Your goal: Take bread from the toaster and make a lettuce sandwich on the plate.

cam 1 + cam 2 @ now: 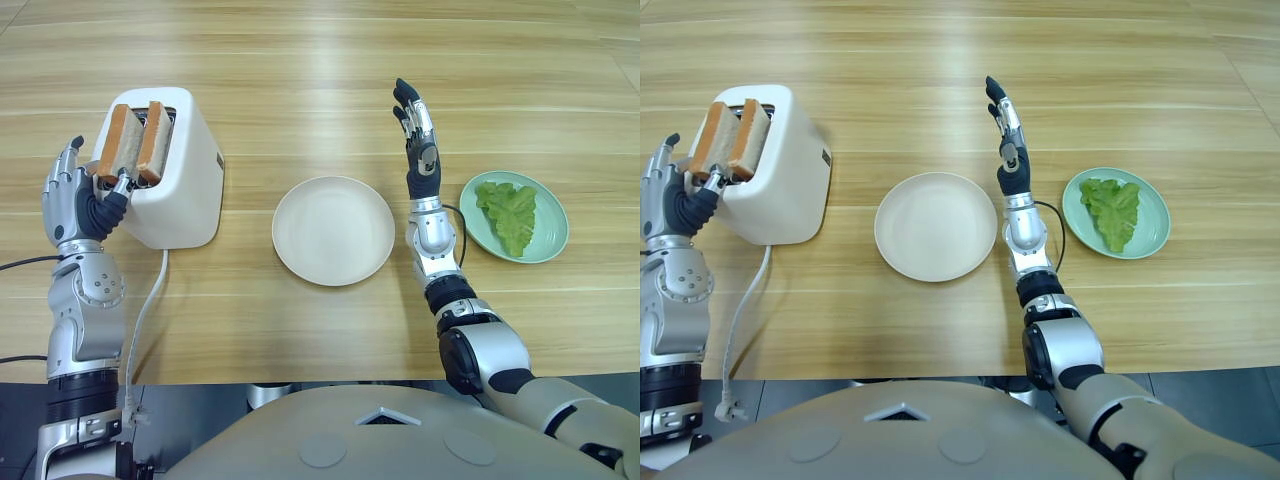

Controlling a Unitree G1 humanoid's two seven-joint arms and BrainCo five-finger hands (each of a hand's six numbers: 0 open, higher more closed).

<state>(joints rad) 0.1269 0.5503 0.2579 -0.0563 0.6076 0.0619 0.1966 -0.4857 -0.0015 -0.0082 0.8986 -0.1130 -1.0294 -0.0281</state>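
Note:
A white toaster (pixel 175 190) stands at the left with two toasted bread slices (pixel 135 140) sticking up out of its slots. My left hand (pixel 75 195) is against the toaster's left near corner, fingers upright and spread, and one fingertip touches the near lower edge of the left slice (pixel 117 145); it is not closed on it. The empty cream plate (pixel 333 230) lies in the middle. To its right a green dish (pixel 545 235) holds a lettuce leaf (pixel 510 212). Between plate and dish my right hand (pixel 418 135) is raised, open, with straight fingers, holding nothing.
The toaster's white cord (pixel 145 310) runs from its base toward the table's near edge. A thin dark cable (pixel 458 235) lies by my right wrist. Bare wooden table stretches behind the plate and the toaster.

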